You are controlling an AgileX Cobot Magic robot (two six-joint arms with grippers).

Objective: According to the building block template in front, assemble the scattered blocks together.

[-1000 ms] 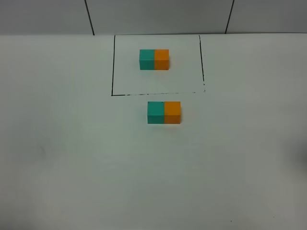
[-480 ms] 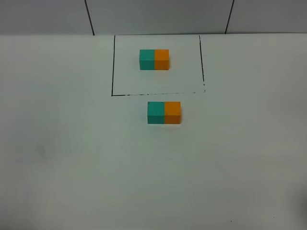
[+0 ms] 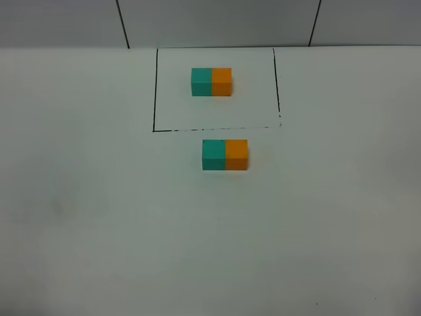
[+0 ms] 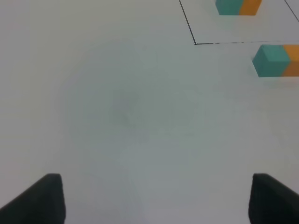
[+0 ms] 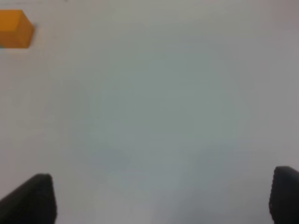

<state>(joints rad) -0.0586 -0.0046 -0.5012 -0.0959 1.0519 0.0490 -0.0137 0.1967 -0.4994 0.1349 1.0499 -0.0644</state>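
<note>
The building block template (image 3: 211,81), a teal cube joined to an orange cube, sits inside the black-lined rectangle at the back of the table. Just in front of that outline a loose teal block (image 3: 213,155) and a loose orange block (image 3: 236,155) stand side by side, touching. The left wrist view shows the template (image 4: 237,6) and the teal block (image 4: 271,59) far off. In the right wrist view only the orange block (image 5: 15,29) shows. My left gripper (image 4: 156,200) and right gripper (image 5: 163,200) are both open and empty, far from the blocks. Neither arm appears in the high view.
The white table (image 3: 99,230) spreads wide around the blocks. A black-lined rectangle (image 3: 155,92) marks the template area at the back, near the wall.
A faint dark shadow at the right edge of the high view has gone. The blocks have not moved.
</note>
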